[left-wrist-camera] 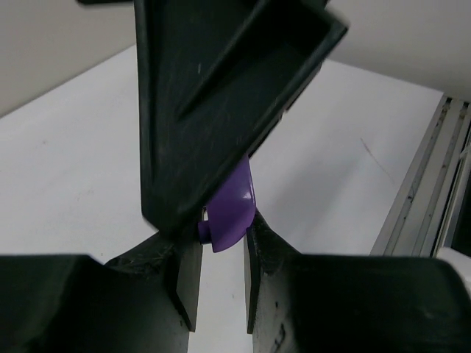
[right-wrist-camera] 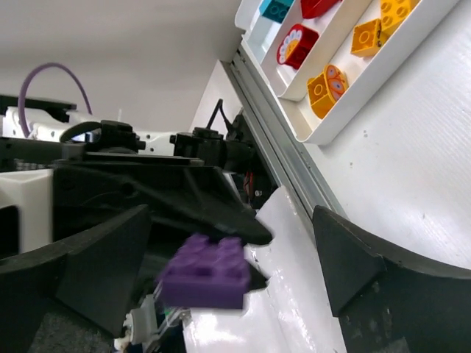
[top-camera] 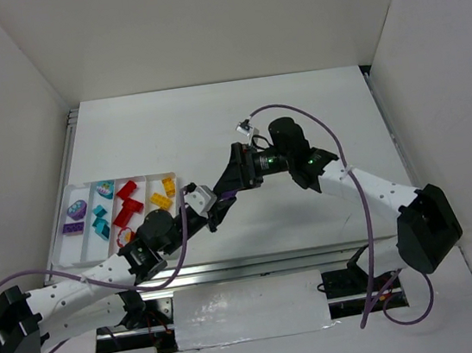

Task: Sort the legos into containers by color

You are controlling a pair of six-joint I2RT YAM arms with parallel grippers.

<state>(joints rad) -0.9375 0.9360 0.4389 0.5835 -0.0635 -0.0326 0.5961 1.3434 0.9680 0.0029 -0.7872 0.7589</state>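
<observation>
Purple brick (right-wrist-camera: 206, 273) hangs in mid-air above the bare tabletop (top-camera: 298, 116), pinched at its lower end by the left tool (left-wrist-camera: 221, 246), whose two fingers are pressed onto it from either side. In the left wrist view the brick (left-wrist-camera: 232, 209) sticks up out of those fingers, leaning a little to the right. The right tool (right-wrist-camera: 232, 220) is spread wide. Its fingers stand well apart on either side of the brick and, in its own wrist view, neither one touches it. Only the left arm is carrying the brick.

What matters next is where the tray (top-camera: 71, 248) lies: left of both tools in the top view, on the left arm's side, with the right arm reaching across from the far side. The leftmost compartment (top-camera: 69, 242) already holds other purple pieces (top-camera: 75, 211), so that is likely the target. It is the compartment farthest from the meeting point (top-camera: 220, 206) of the two tools. I judge the left arm to be better placed for the carry, swinging leftward over the yellow, red and teal rows. The right tool first needs to back away, since one of its fingers looms close beside the brick.
</observation>
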